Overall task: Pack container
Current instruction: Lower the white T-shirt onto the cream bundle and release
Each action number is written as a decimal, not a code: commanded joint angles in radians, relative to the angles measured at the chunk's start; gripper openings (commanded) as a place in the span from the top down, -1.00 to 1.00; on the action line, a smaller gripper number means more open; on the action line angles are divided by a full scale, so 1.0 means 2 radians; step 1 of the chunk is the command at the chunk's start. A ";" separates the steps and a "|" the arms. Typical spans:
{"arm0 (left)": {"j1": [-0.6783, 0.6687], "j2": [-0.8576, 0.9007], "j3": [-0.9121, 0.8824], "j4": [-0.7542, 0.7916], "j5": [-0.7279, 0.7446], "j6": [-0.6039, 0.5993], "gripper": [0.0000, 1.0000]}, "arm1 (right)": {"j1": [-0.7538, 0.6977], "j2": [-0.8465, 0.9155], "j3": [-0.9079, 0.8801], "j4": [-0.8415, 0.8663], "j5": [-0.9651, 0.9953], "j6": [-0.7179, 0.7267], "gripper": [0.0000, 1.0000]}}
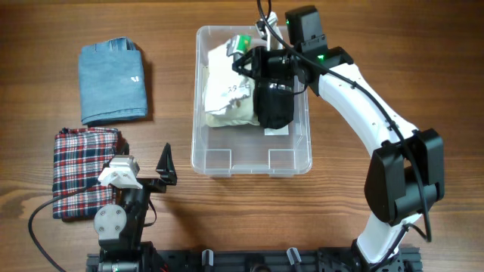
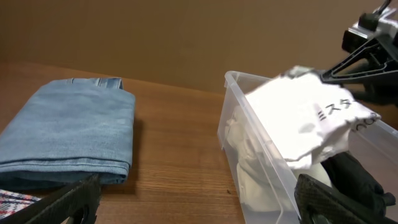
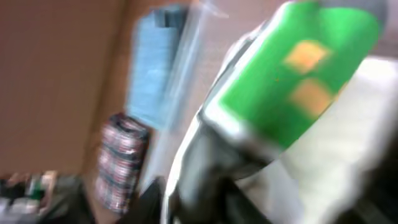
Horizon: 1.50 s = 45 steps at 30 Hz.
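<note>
container (image 1: 249, 153) sits mid-table toward the far edge, already holding a white bag (image 1: 227, 94) and a black cloth (image 1: 274, 102). right gripper (image 1: 253, 54) hovers over its far end by a green packet (image 1: 242, 43); too blurry, cannot tell if it's pinching it. left gripper (image 1: 163, 168) is spread, near the front-left corner. best to lower the packet into the far gap before letting go.
</note>
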 commanded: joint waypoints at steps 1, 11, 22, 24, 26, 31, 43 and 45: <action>0.005 -0.001 -0.003 0.000 0.002 0.010 -0.99 | 0.002 0.005 0.002 -0.026 0.138 -0.001 -0.11; 0.005 -0.001 -0.003 0.000 0.002 0.010 -1.00 | 0.002 -0.003 0.010 -0.053 0.247 -0.055 -0.87; 0.005 -0.001 -0.003 0.000 0.002 0.010 -0.99 | 0.009 -0.026 0.078 -0.118 0.229 -0.083 -0.09; 0.005 -0.001 -0.003 0.000 0.002 0.010 -0.99 | 0.018 -0.025 0.078 -0.126 0.244 -0.092 0.49; 0.005 -0.001 -0.003 0.000 0.002 0.010 -0.99 | 0.030 -0.025 0.078 -0.130 0.267 -0.097 0.81; 0.005 -0.001 -0.003 0.000 0.003 0.010 -1.00 | 0.057 -0.023 0.076 -0.136 0.297 -0.101 0.91; 0.005 -0.001 -0.003 0.000 0.002 0.010 -0.99 | 0.066 0.062 0.073 -0.172 0.307 -0.090 0.91; 0.005 -0.001 -0.003 0.000 0.002 0.010 -0.99 | 0.066 0.079 0.073 -0.162 0.286 -0.091 0.92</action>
